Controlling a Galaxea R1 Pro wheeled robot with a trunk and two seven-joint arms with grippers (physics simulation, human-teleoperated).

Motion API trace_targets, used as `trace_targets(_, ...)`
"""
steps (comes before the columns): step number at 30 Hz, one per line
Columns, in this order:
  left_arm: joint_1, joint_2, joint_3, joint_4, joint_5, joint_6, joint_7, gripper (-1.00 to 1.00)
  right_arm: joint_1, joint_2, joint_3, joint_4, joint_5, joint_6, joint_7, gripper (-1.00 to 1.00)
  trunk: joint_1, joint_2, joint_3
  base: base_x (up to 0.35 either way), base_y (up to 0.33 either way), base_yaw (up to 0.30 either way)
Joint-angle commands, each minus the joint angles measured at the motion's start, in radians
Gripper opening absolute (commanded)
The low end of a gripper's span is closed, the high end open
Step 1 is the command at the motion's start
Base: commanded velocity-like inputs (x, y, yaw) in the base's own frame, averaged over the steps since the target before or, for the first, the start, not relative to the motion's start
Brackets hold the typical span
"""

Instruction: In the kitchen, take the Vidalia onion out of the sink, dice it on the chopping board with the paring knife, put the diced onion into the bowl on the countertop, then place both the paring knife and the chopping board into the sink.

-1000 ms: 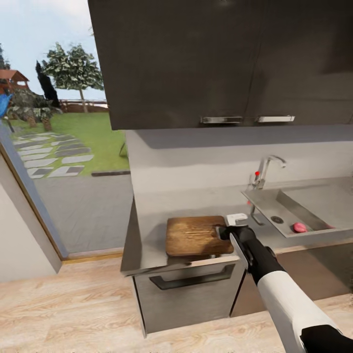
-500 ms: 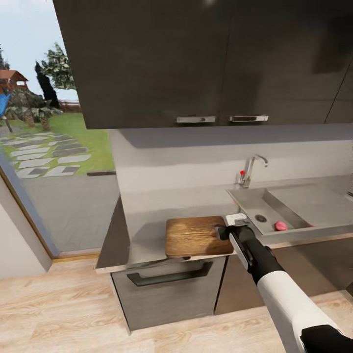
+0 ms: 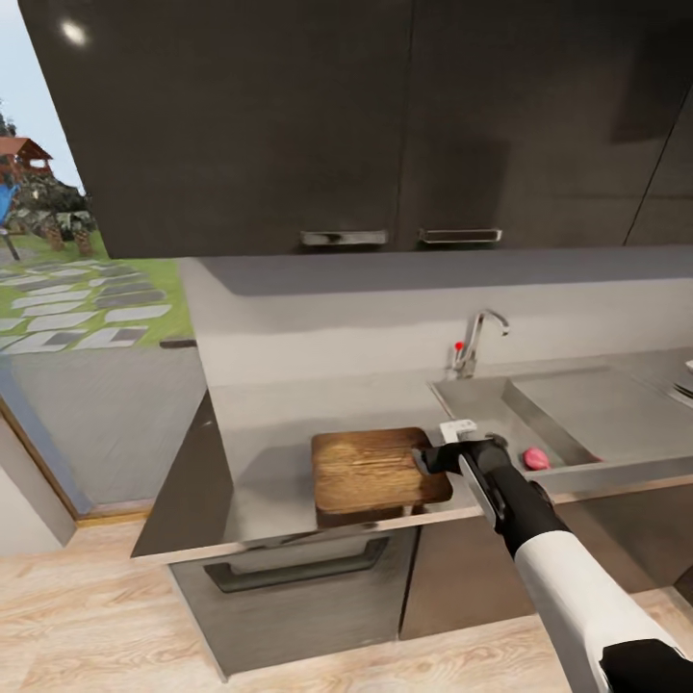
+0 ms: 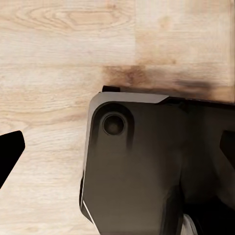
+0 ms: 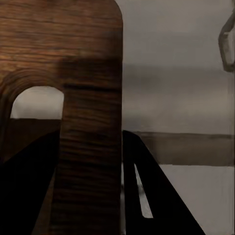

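Onion (image 3: 536,458) lies whole in the sink (image 3: 481,402), so nearly all is left: the right gripper (image 3: 430,460) grasps the board (image 3: 371,469) by its sink-side handle end, apparently lifted just above the countertop (image 3: 260,443); knife and dicing untouched.

The chopping board (image 3: 377,470), brown wood with rounded corners, is held level over the front edge of the countertop (image 3: 260,452), its handle end clamped between the right gripper's (image 3: 431,459) dark fingers; in the right wrist view the board (image 5: 63,98) shows its slot-shaped handle hole beside one finger (image 5: 147,196); the Vidalia onion (image 3: 536,458), a small pinkish-red ball, lies in the steel sink (image 3: 577,423), just beyond the gripper on the side away from the board; the light grey, matte countertop passes beneath the gripper.
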Motion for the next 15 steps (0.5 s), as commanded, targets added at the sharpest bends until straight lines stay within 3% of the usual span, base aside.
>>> trace_targets(1, 0.000, 0.000, -0.001, -0.002, 0.009, -0.001, 0.000, 1.00, -0.001, -0.001, 0.003, -0.002, -0.002, 0.006, 0.008, -1.00, 0.001, -0.002, -0.002, 0.236, -0.174, 0.000)
trace_targets(7, 0.000, 0.000, -0.001, -0.002, 0.009, -0.001, 0.000, 1.00, -0.001, 0.000, 0.005, -0.003, -0.002, 0.009, 0.035, -1.00, 0.001, -0.002, -0.002, 0.226, -0.166, 0.000)
trace_targets(15, 0.000, 0.000, -0.001, -0.002, 0.009, -0.001, 0.000, 1.00, -0.001, 0.000, 0.006, -0.003, -0.003, 0.009, 0.043, -1.00, 0.001, -0.002, -0.002, 0.223, -0.018, 0.000)
